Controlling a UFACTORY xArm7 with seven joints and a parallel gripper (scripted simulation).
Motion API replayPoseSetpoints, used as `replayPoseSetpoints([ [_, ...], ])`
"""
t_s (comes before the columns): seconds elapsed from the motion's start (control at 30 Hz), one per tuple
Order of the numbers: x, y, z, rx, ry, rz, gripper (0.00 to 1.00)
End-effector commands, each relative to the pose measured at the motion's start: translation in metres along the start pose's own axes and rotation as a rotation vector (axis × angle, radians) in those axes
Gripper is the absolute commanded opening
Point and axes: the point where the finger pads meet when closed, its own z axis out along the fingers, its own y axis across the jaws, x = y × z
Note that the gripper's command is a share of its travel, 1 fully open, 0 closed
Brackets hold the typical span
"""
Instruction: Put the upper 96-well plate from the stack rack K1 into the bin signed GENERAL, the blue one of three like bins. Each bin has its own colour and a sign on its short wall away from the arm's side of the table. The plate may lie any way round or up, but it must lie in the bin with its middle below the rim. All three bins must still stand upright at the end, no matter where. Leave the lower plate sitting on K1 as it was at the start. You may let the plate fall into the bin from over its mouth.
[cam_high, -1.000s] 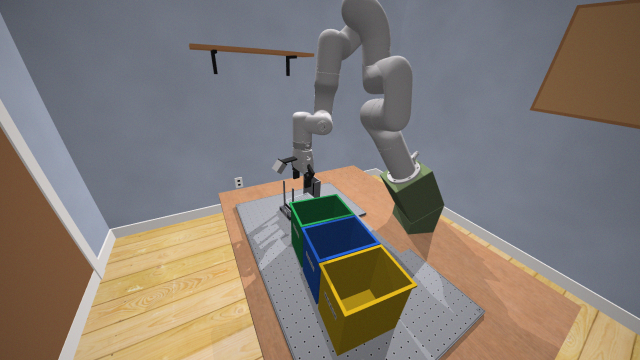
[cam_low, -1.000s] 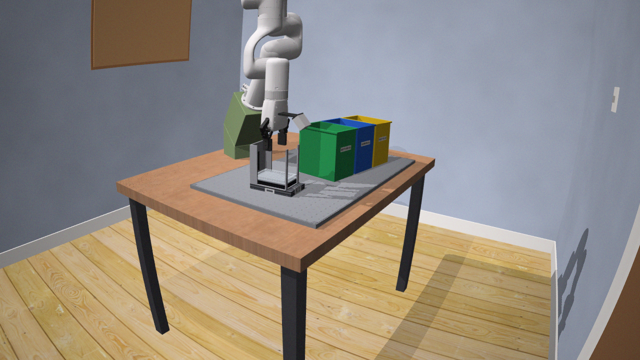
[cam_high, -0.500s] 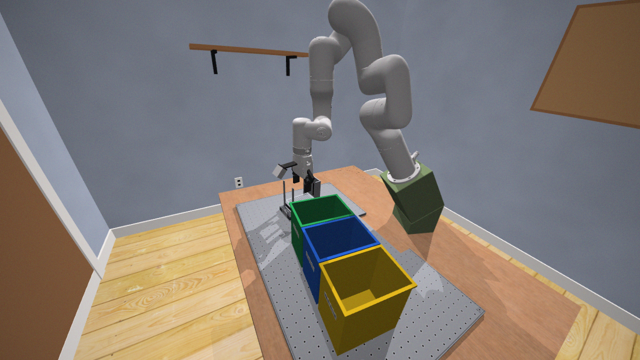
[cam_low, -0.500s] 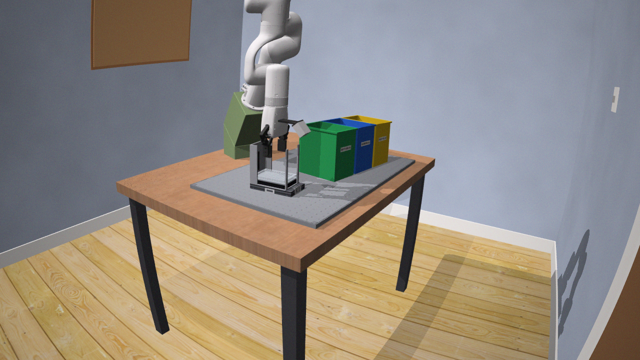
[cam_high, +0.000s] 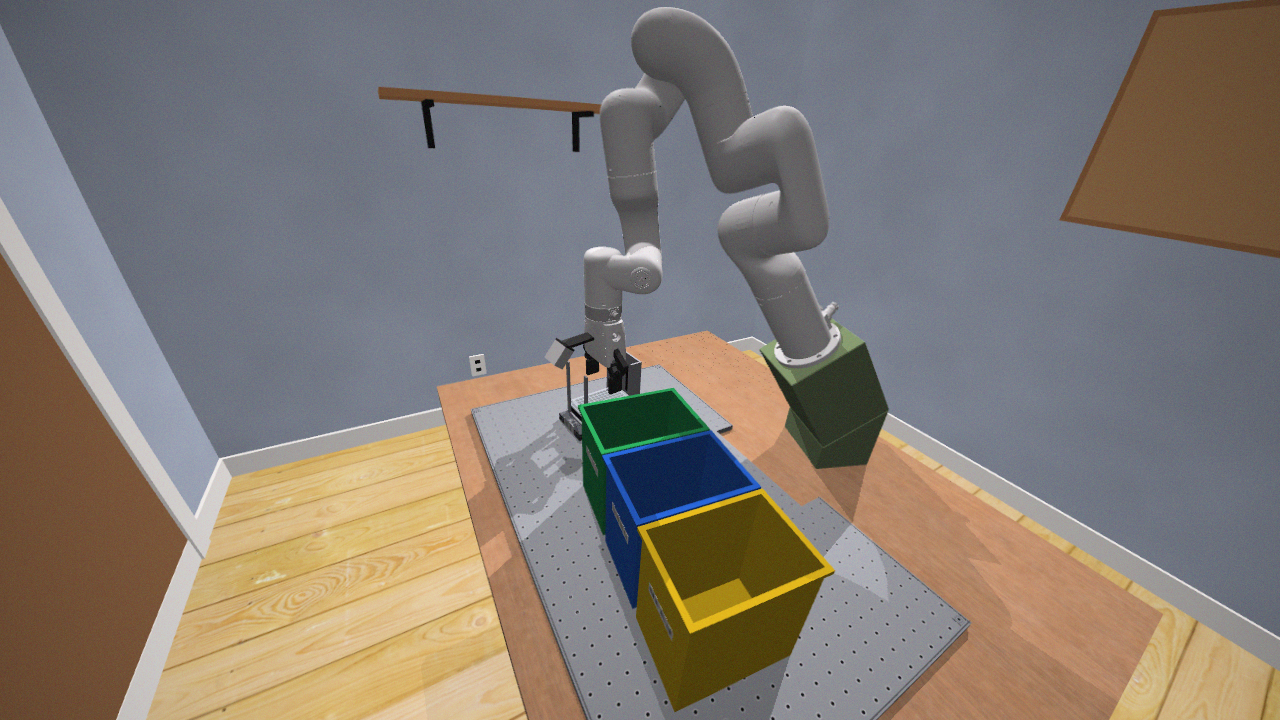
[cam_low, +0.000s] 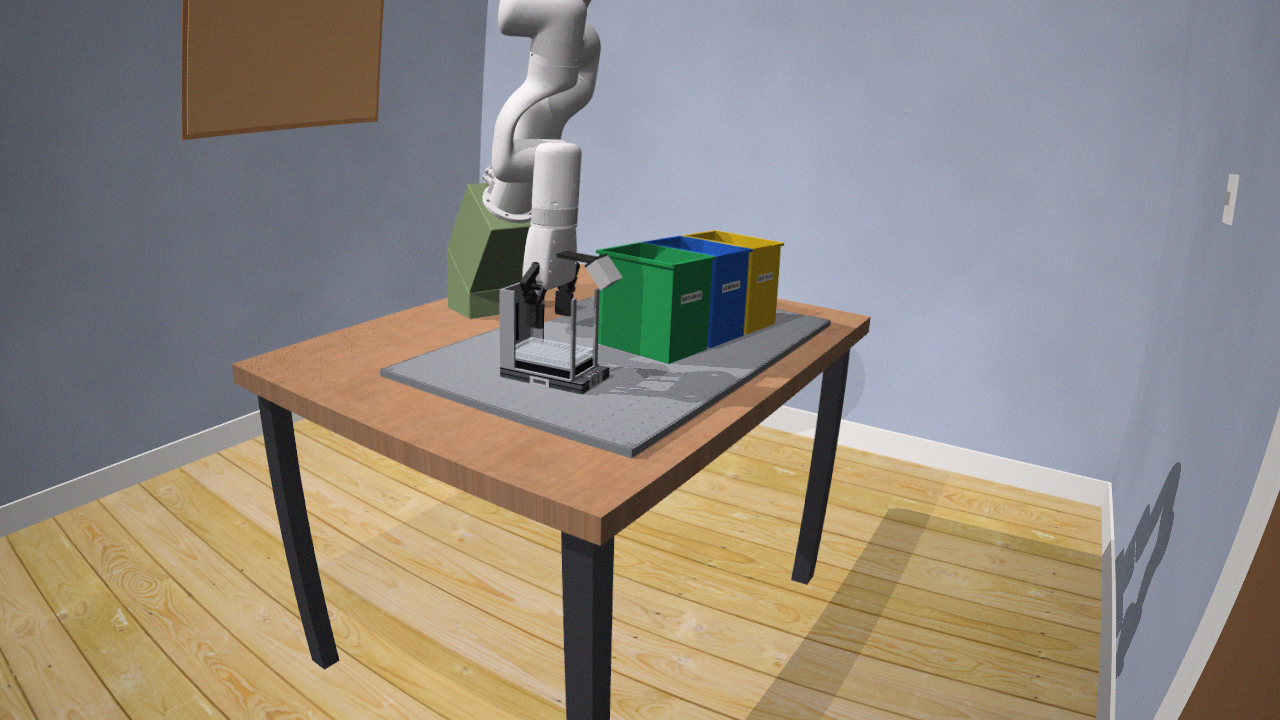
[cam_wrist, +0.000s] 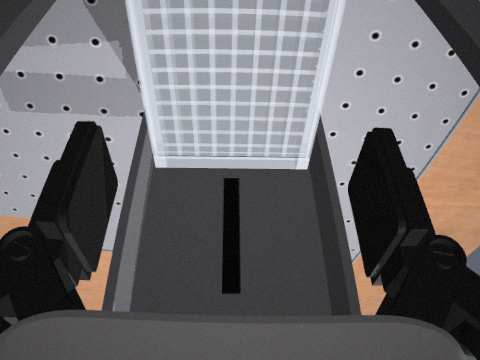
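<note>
We saw the gripper (cam_wrist: 234, 207) fully open and holding nothing, its fingers straddling the back panel of rack K1 (cam_low: 512, 326) above the white plate (cam_wrist: 234, 54).

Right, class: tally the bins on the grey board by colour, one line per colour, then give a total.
Green bin: 1
Blue bin: 1
Yellow bin: 1
Total: 3
</note>
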Motion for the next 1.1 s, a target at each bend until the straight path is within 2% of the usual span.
replayPoseSetpoints([
  [0.0, 0.001, 0.0, 0.009, 0.013, 0.022, 0.002, 1.0],
  [0.53, 0.001, 0.0, 0.033, 0.013, 0.021, 0.002, 1.0],
  [1.07, 0.001, 0.0, 0.033, 0.013, 0.021, 0.002, 1.0],
])
